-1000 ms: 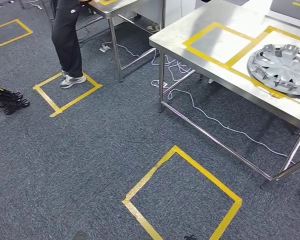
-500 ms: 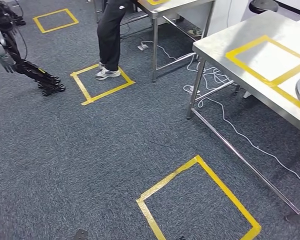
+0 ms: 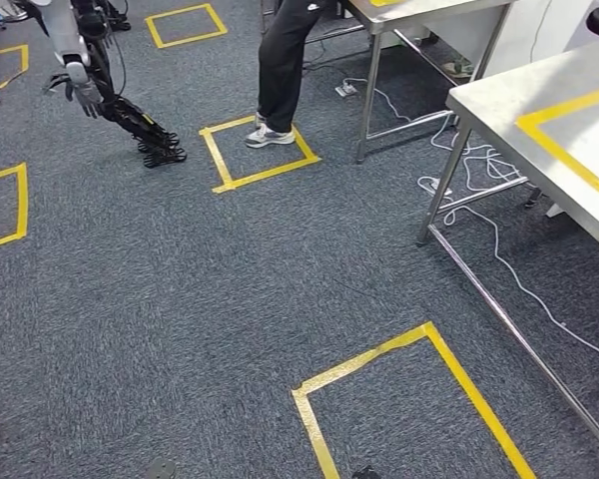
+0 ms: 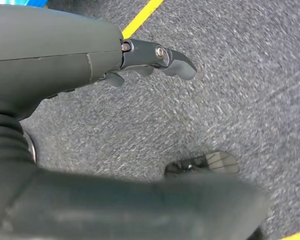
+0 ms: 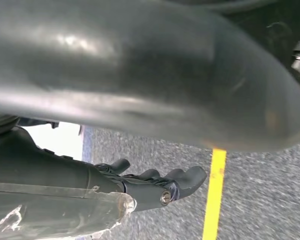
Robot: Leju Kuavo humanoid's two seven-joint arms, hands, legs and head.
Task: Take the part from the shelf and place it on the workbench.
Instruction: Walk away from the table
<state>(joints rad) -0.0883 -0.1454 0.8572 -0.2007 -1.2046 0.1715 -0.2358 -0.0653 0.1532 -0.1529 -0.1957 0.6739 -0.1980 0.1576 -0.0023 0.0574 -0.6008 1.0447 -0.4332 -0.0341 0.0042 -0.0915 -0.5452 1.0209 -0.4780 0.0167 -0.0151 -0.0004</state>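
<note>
A person [image 3: 282,70] in black trousers and grey trainers stands with one foot inside a yellow tape square [image 3: 259,155] on the grey carpet [image 3: 169,299]. Beside that square, a steel table [image 3: 424,15] has white cables [image 3: 469,160] trailing past its legs. Near the square's other side stands a robot with black jointed legs [image 3: 142,130].

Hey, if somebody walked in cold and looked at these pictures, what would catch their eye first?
Probably the yellow tape squares on the grey carpet, the nearest one low in the head view. Next, a person's dark trouser legs and grey shoe standing in another taped square beside a steel table on the right. At far left, a second robot stands on the carpet.
</note>
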